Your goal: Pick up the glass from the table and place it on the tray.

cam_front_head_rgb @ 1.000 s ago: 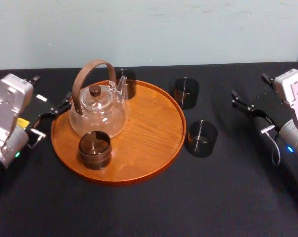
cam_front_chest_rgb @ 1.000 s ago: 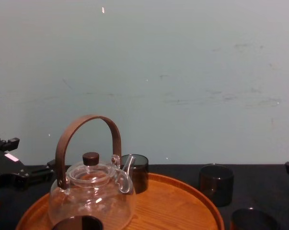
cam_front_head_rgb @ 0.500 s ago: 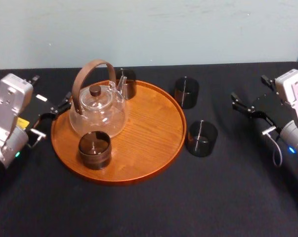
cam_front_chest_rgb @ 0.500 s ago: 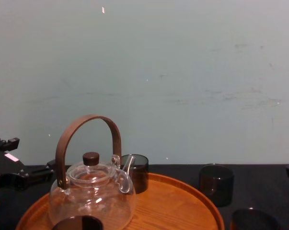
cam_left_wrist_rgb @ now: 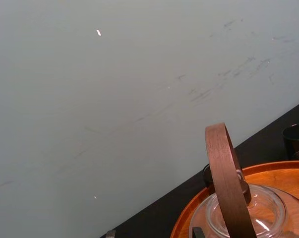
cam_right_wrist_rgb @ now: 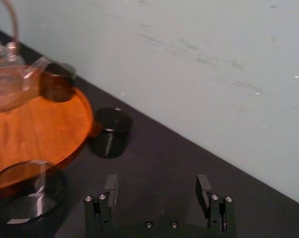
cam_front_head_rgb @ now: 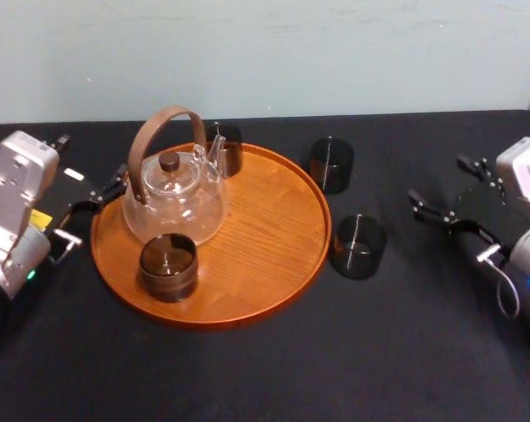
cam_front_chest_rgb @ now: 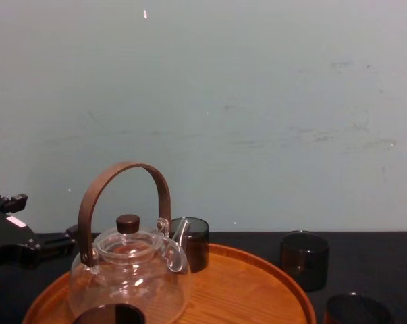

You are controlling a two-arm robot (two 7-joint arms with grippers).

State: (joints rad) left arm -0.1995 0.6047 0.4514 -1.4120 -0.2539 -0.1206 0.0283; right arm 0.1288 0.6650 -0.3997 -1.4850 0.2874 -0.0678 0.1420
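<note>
Glass stock: you have four dark tumblers to log.

- Near glass [cam_front_head_rgb: 359, 247]: stands upright on the table [cam_front_head_rgb: 247, 369], just beside the right rim of the tray [cam_front_head_rgb: 265, 237].
- Far glass [cam_front_head_rgb: 332, 164]: stands upright on the table, off the tray's far right rim.
- Front tray glass [cam_front_head_rgb: 168, 266]: on the tray, just in front of the teapot [cam_front_head_rgb: 172, 193].
- Rear tray glass [cam_front_head_rgb: 224, 148]: at the tray's far edge, behind the teapot's spout.
- Teapot: clear glass with a brown hoop handle, on the tray's left half.
- Your right gripper [cam_front_head_rgb: 437, 178]: over the table, well to the right of the near glass, fingers spread and grasping nothing.
- Your left gripper [cam_front_head_rgb: 106, 189]: by the tray's left rim beside the teapot, fingers apart and empty.
</note>
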